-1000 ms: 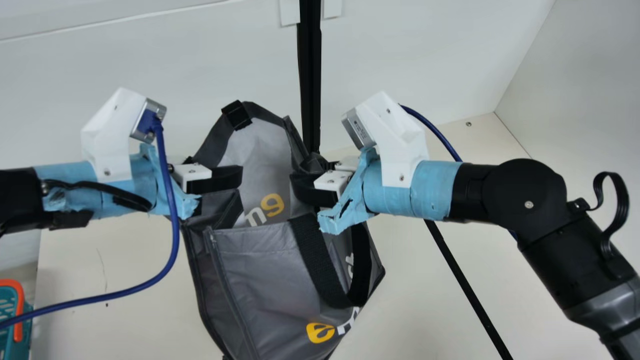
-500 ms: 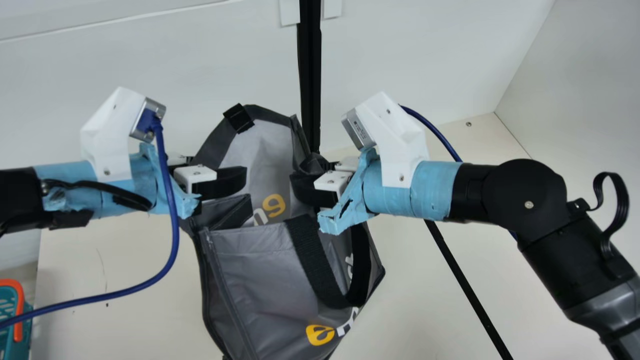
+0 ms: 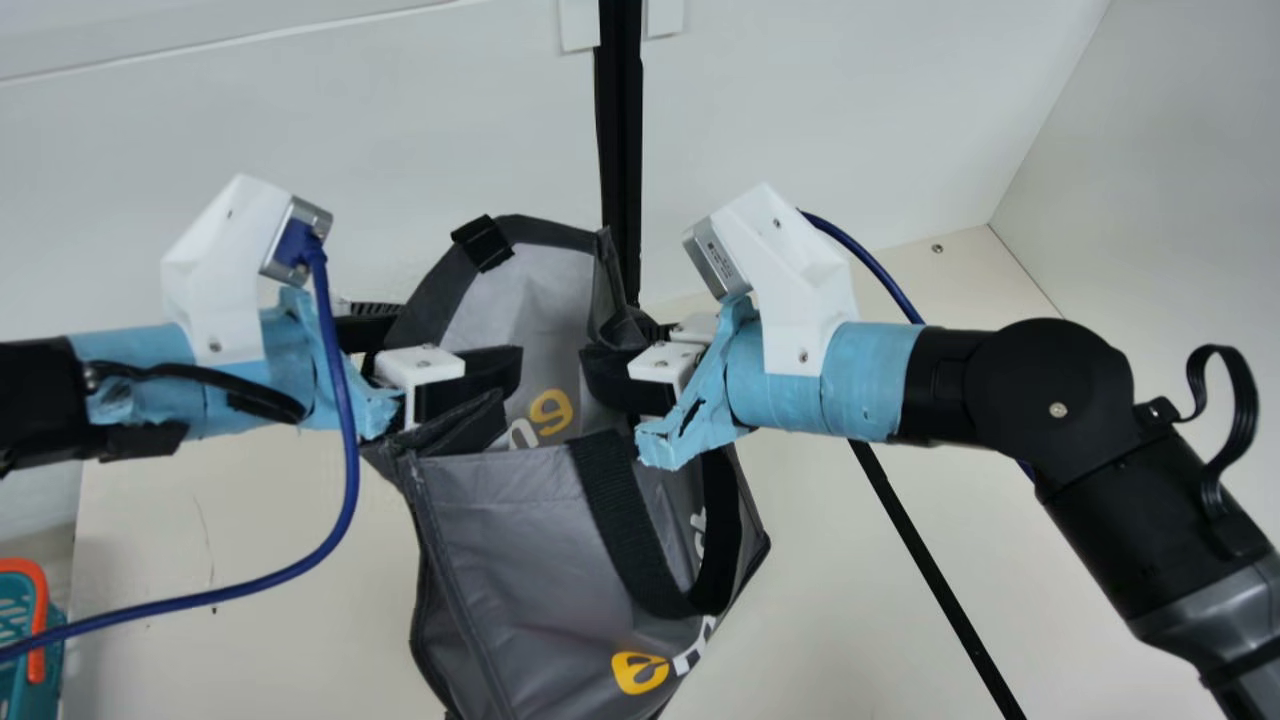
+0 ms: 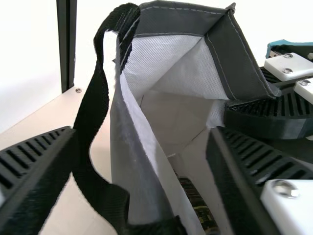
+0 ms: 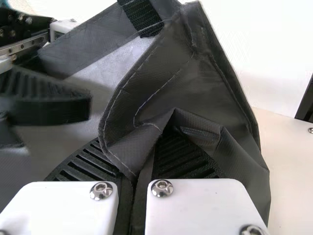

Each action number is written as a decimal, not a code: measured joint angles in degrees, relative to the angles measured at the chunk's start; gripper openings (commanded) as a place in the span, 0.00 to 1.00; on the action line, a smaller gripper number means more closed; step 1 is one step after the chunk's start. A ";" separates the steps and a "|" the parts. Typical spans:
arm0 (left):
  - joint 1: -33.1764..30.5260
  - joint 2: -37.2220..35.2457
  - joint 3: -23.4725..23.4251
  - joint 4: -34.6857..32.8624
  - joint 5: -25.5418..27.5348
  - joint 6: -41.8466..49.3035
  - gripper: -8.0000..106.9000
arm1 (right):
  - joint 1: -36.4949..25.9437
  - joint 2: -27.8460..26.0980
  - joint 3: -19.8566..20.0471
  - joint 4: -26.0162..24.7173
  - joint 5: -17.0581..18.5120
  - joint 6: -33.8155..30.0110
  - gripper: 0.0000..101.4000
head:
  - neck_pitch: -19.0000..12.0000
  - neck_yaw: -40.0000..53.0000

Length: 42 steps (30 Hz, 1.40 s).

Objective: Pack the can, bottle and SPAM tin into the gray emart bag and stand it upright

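Currently, the left claw [image 4: 142, 137] stands released, its jaws apart astride the bag's near side wall; the right claw [image 5: 134, 161] is clenched on a folded corner of the rim [image 5: 132, 112]. The gray emart bag [image 3: 540, 560] hangs between and below both claws, mouth open.

Handling: treat the bag as soft, limp and light in itself; any packed goods will likely put the weight low. The smooth fabric may slide under a shallow pinch, but it is not fragile. Take hold at the stitched rim, where the hem should be firmer, with the wall well inside your left claw's jaws. Keep the black strap [image 3: 636, 525], below the right claw, out of the pinch.

Count: one bag; two claws; one dark printed item [image 4: 196, 203] inside the bag, beyond the left claw's jaws. You cannot tell whether it is can, bottle or tin. One teal basket [image 3: 15, 610] lies well outboard of the left claw.
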 measured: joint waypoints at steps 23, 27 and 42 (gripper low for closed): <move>3.56 -8.55 7.98 -8.57 -3.94 6.98 0.85 | 0.00 0.00 0.00 0.18 0.00 0.00 0.00 | 0.00 0.00; 4.98 -10.30 8.98 -8.74 -4.62 7.40 0.85 | 0.00 0.00 0.00 0.18 0.00 0.00 0.00 | 0.00 0.00; 10.52 -17.57 13.62 -4.41 -8.05 5.26 0.85 | 0.00 0.00 0.00 0.18 0.00 0.00 0.00 | 0.00 -0.09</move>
